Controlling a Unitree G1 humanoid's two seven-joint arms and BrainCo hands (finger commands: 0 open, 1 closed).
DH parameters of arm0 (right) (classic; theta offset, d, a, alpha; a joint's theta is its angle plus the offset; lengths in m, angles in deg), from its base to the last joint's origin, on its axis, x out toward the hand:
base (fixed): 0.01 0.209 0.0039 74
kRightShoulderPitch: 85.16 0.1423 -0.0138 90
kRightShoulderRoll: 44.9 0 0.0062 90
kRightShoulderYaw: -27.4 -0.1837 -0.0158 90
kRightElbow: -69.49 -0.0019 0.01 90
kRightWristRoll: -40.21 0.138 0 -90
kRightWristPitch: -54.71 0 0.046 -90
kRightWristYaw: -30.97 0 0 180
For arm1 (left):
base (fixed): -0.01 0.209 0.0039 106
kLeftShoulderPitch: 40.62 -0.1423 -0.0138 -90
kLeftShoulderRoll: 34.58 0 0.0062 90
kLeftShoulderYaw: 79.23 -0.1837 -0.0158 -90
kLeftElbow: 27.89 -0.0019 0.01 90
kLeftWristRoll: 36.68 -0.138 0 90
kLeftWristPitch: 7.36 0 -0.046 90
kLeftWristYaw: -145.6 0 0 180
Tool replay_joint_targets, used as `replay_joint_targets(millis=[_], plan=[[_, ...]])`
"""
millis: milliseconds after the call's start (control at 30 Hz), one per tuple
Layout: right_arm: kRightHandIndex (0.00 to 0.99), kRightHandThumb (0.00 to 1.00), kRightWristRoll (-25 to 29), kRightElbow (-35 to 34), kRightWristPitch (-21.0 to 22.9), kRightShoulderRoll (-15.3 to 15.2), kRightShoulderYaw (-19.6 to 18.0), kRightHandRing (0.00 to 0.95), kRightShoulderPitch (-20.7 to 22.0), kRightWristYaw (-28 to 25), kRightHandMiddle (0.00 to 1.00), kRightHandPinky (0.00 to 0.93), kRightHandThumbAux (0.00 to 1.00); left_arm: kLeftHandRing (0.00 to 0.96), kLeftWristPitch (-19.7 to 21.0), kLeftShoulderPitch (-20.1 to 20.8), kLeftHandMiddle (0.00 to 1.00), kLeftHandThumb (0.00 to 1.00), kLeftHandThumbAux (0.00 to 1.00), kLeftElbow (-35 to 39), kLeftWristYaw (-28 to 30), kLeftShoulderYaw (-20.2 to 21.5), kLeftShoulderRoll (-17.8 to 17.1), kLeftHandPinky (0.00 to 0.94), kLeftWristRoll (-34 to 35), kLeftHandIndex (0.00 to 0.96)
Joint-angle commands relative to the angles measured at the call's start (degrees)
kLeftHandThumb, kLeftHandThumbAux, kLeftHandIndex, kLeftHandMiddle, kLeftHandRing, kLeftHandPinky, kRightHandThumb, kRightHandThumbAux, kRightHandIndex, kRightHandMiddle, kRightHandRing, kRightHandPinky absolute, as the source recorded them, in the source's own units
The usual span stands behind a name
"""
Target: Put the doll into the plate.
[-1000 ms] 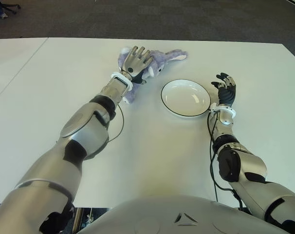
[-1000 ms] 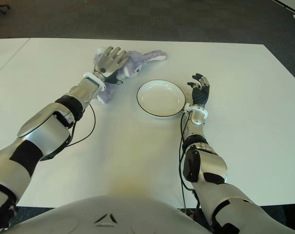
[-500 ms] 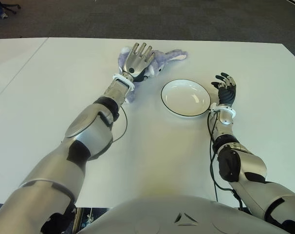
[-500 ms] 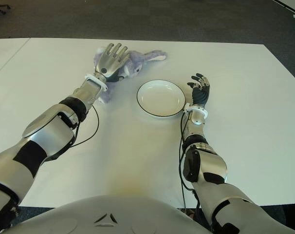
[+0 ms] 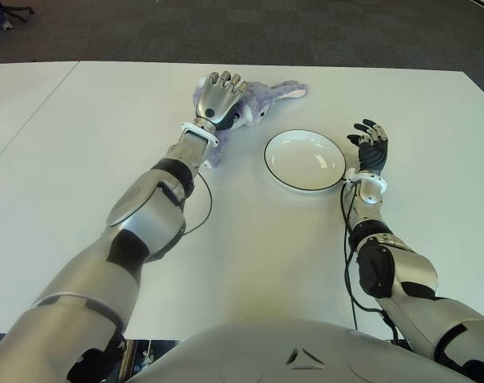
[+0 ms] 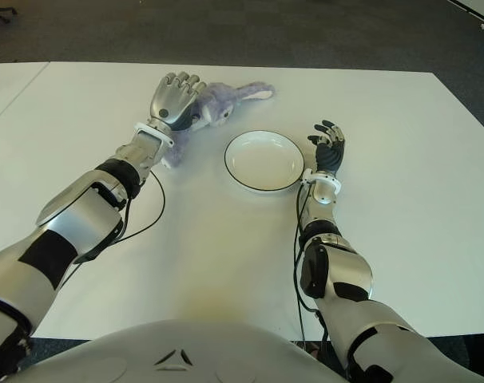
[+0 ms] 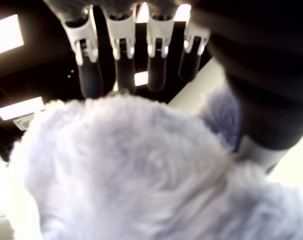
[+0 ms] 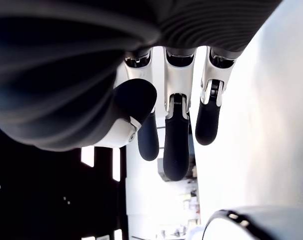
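One doll [image 5: 258, 100] on worktop [image 5: 82, 159], 10 o'clock of plate [image 5: 304, 159] | left hand [image 5: 216, 96] curling over it, grasp not firm | right hand [image 5: 371, 148] relaxed, empty, 3 o'clock of plate | tip: wrap body fully before lifting.

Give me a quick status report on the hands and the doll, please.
Left hand curling over doll, grasp not confirmed. Right hand open, idle right of plate. Doll on table, plate empty, path clear.
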Motion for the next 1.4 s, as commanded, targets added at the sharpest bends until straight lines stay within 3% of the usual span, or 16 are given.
replay_joint_targets(millis=[33,233,267,300,567,833,1133,1400], plan=[[0.262,1.000,0.8,7.9,4.5,7.1,0.1,0.460,-13.6,0.8,0.321,0.403,0.698,0.754,-5.2,-2.1,0.734,0.702,0.704,-1.4,0.8,2.9,-1.0,0.820,3.6,0.433],[0.275,1.000,0.2,7.9,4.1,7.0,0.6,0.460,-13.8,1.8,0.322,0.401,0.699,0.824,-7.5,-2.3,0.818,0.712,0.705,-1.8,5.1,4.0,-1.3,0.853,4.9,0.438],[0.274,1.000,0.1,7.9,4.0,7.0,0.7,0.463,-13.8,1.9,0.313,0.229,0.668,0.829,-7.6,-2.3,0.825,0.713,0.705,-1.8,5.2,4.0,-1.3,0.851,5.0,0.438],[0.274,1.000,0.0,7.9,4.0,7.0,0.8,0.464,-13.8,2.1,0.311,0.199,0.663,0.830,-7.7,-2.4,0.826,0.713,0.705,-1.8,5.3,4.0,-1.3,0.851,5.1,0.438],[0.284,1.000,-0.4,7.9,3.6,7.1,1.5,0.464,-13.8,2.9,0.325,0.140,0.658,0.842,-9.0,-2.2,0.846,0.717,0.703,-1.3,4.1,5.3,-1.0,0.858,6.0,0.441],[0.295,1.000,-0.6,7.9,3.8,7.2,2.1,0.464,-13.6,3.7,0.344,0.117,0.658,0.837,-10.3,-2.4,0.843,0.720,0.702,-1.3,3.6,6.8,-1.0,0.849,7.7,0.441],[0.289,1.000,0.4,7.9,3.9,7.4,1.7,0.464,-13.4,2.7,0.359,0.219,0.658,0.838,-10.7,-2.8,0.840,0.725,0.699,-1.3,4.0,8.3,-1.0,0.850,9.2,0.441],[0.295,1.000,0.3,7.8,3.1,7.5,1.8,0.464,-13.7,3.0,0.352,0.180,0.659,0.840,-11.1,-3.2,0.841,0.731,0.697,-1.3,3.6,8.5,-1.3,0.870,9.0,0.441]])
